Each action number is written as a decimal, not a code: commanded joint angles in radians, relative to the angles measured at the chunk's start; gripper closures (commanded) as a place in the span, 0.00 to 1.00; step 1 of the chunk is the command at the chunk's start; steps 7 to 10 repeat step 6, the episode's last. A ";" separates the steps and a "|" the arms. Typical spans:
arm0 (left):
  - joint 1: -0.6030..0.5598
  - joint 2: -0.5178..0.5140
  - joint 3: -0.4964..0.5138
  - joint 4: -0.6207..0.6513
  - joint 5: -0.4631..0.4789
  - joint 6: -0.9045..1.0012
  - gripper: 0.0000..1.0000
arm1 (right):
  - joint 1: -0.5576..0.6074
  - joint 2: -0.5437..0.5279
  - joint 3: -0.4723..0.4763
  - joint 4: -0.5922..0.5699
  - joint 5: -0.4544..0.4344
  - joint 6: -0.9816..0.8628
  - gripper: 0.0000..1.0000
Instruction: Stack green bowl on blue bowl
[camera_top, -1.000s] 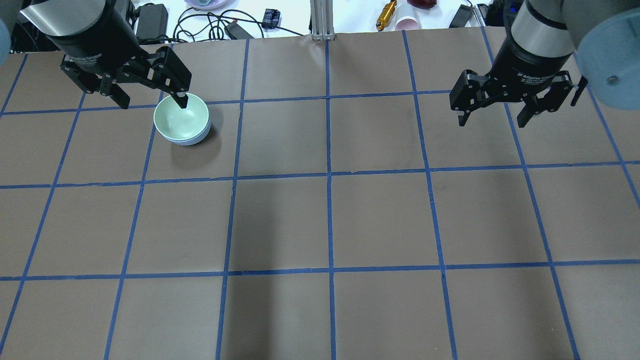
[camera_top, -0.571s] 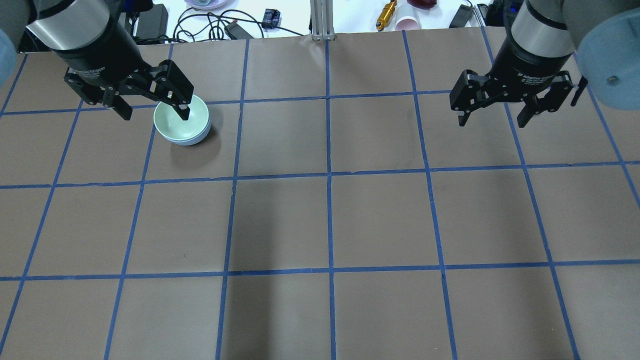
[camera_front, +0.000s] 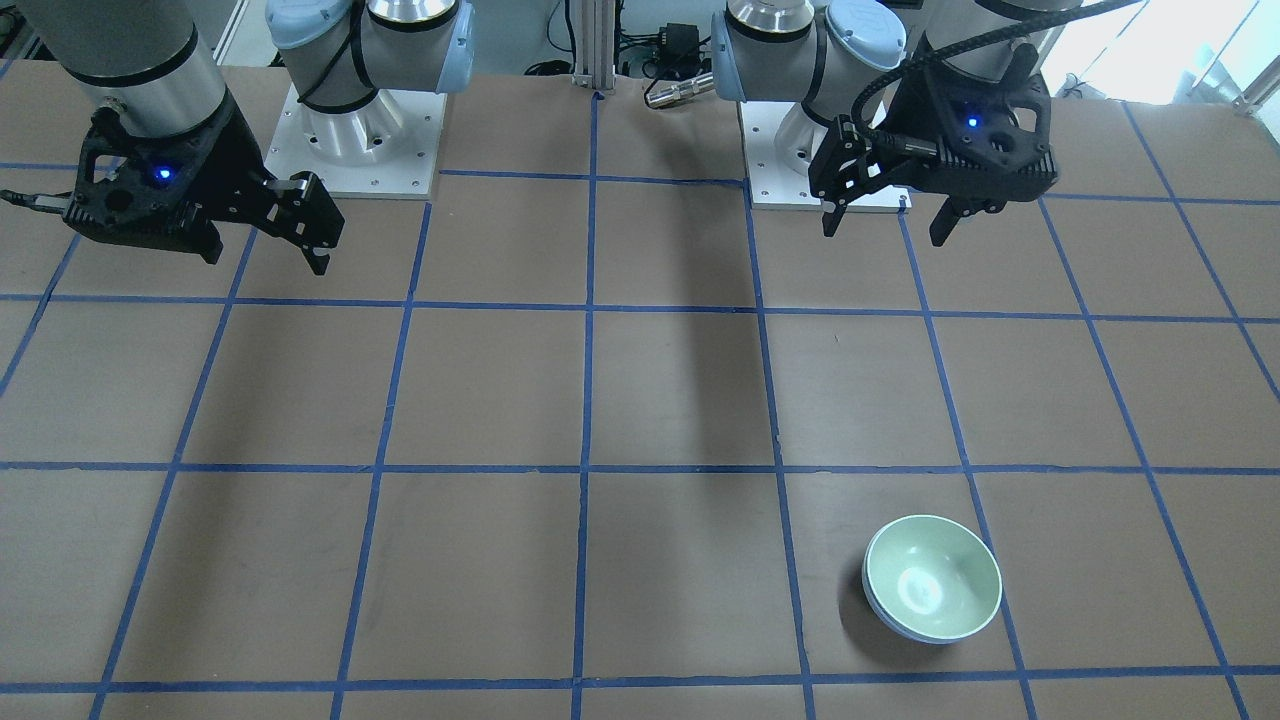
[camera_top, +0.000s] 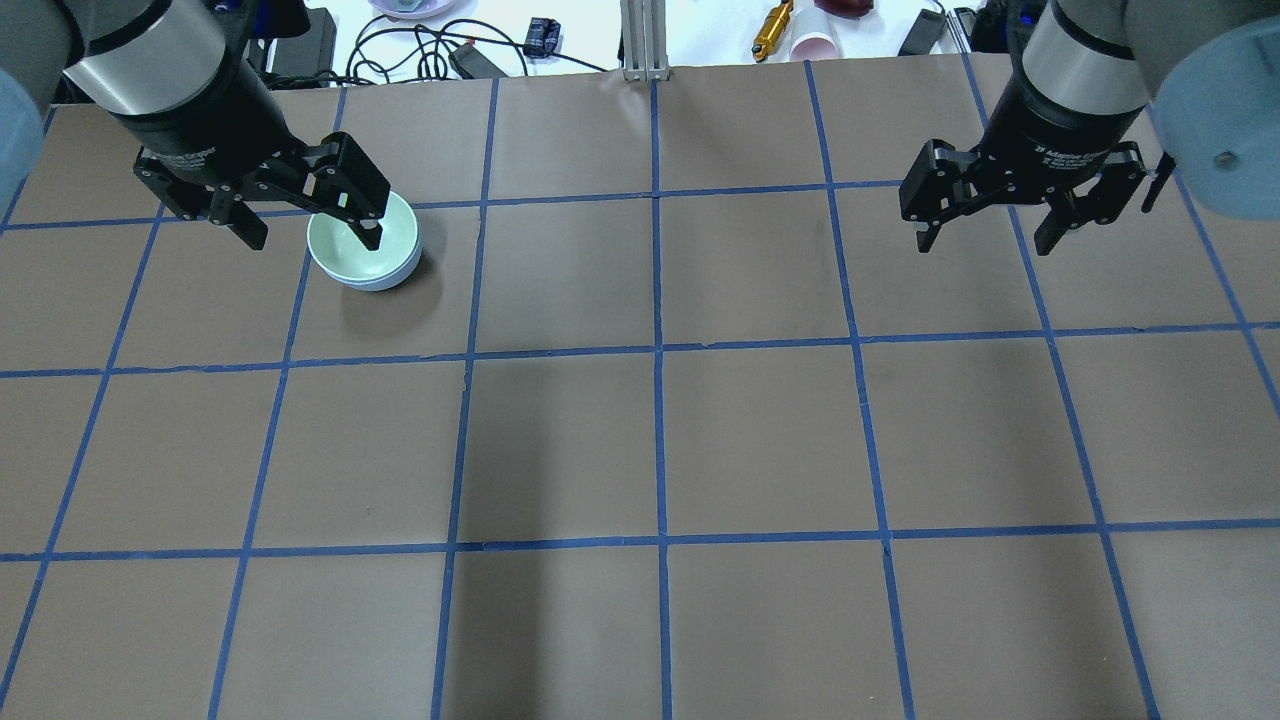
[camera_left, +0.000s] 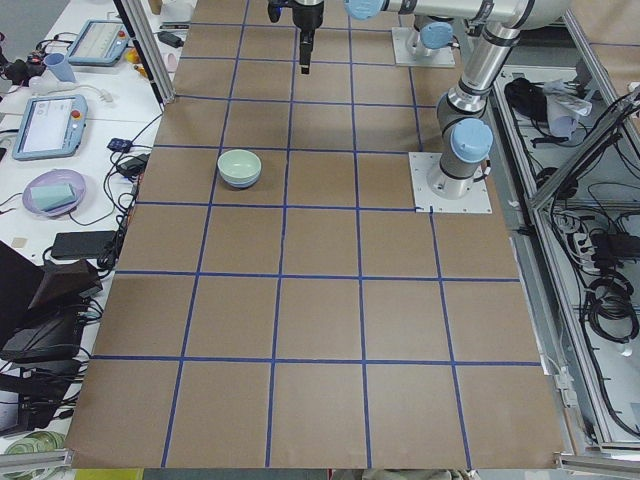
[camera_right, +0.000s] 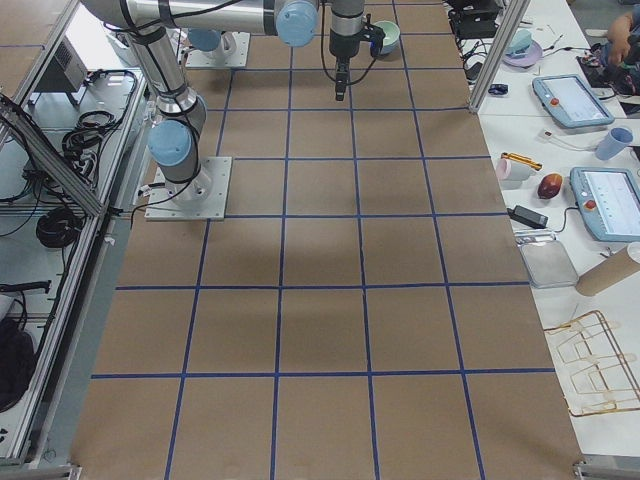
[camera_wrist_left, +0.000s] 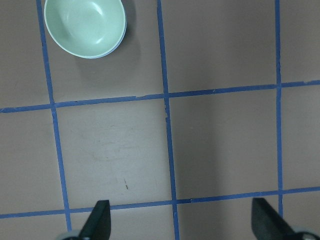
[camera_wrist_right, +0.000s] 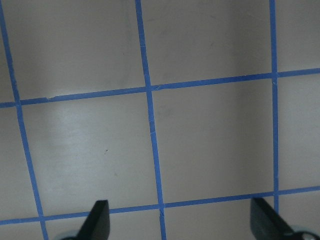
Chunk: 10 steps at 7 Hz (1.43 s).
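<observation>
The green bowl (camera_top: 355, 240) sits nested inside the blue bowl (camera_top: 383, 283), which shows only as a thin sliver under its rim. The stack stands on the table at the far left. It also shows in the front view, green bowl (camera_front: 932, 575) over blue bowl (camera_front: 900, 628), and in the left wrist view, green bowl (camera_wrist_left: 84, 25). My left gripper (camera_top: 315, 240) is open and empty, high above the table and apart from the stack (camera_front: 885, 215). My right gripper (camera_top: 984, 246) is open and empty, hovering at the far right.
The brown table (camera_top: 660, 440) is marked with a blue tape grid. Beyond its far edge lie cables (camera_top: 420, 55), a power brick (camera_top: 300, 40), a pink cup (camera_top: 815, 45) and a yellow tool (camera_top: 772, 28). The arm bases (camera_front: 350, 130) stand at the robot's side.
My left gripper, open, has moved slightly down above the stacked bowls. The bowls and the right arm have not moved.
</observation>
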 joint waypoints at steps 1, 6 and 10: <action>0.000 0.004 0.000 0.000 0.000 0.000 0.00 | 0.000 0.000 0.000 0.000 0.000 0.000 0.00; 0.003 0.009 -0.002 -0.001 0.000 -0.012 0.00 | 0.000 0.000 0.000 0.000 0.000 0.000 0.00; 0.003 0.009 -0.002 -0.001 0.000 -0.012 0.00 | 0.000 0.000 0.000 0.000 0.000 0.000 0.00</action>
